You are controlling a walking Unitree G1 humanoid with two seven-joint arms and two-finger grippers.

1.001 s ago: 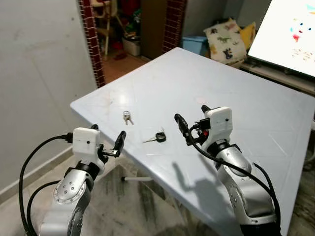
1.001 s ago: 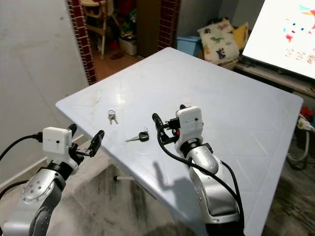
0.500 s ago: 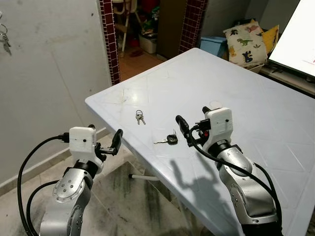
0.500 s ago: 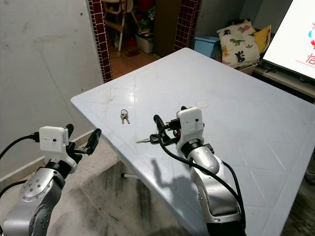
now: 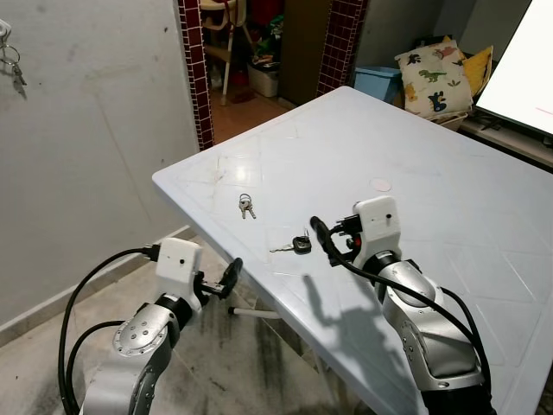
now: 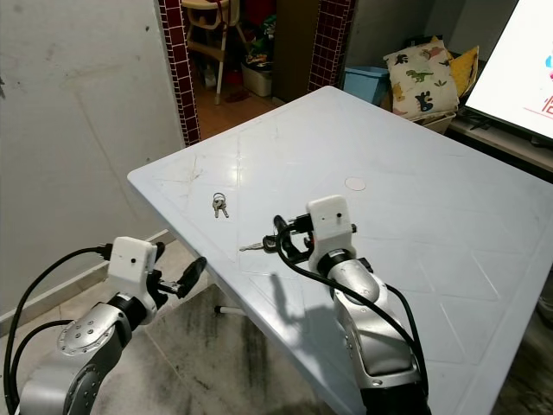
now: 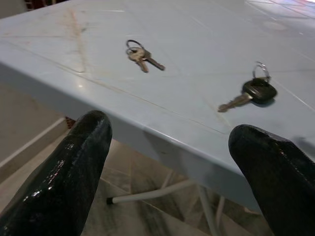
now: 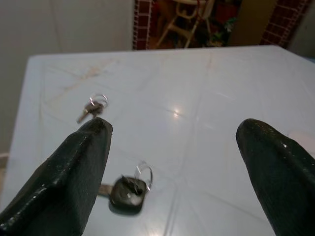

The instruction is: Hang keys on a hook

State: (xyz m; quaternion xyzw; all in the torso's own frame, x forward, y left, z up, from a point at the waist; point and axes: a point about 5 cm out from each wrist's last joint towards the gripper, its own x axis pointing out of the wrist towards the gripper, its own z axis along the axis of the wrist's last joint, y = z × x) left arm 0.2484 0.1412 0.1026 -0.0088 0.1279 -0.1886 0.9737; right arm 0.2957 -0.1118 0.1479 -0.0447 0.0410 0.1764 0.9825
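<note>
My right hand (image 5: pixel 321 235) hovers over the white worktop (image 5: pixel 449 181), fingers spread wide and holding nothing. Just beyond its fingertips lies the black-headed key (image 5: pixel 299 246) on its ring, flat on the worktop. A second item, the small pair of keys (image 5: pixel 246 205), lies farther off, nearer the worktop's left edge and well apart from the first.

My left hand (image 5: pixel 226 278) is held slightly above the level of the worktop, just outside its near-left edge, fingers likewise open and empty; in the left wrist view the worktop's edge stands between this hand and both sets of keys.

On the grey wall (image 5: pixel 95 130) to the left, another bunch of keys (image 5: pixel 10 69) hangs high up, well apart from the worktop. Behind the worktop: a red-tiled doorway (image 5: pixel 194 69), a blue bin (image 5: pixel 378 79), and a dinosaur-print cushion (image 5: pixel 432 73).
</note>
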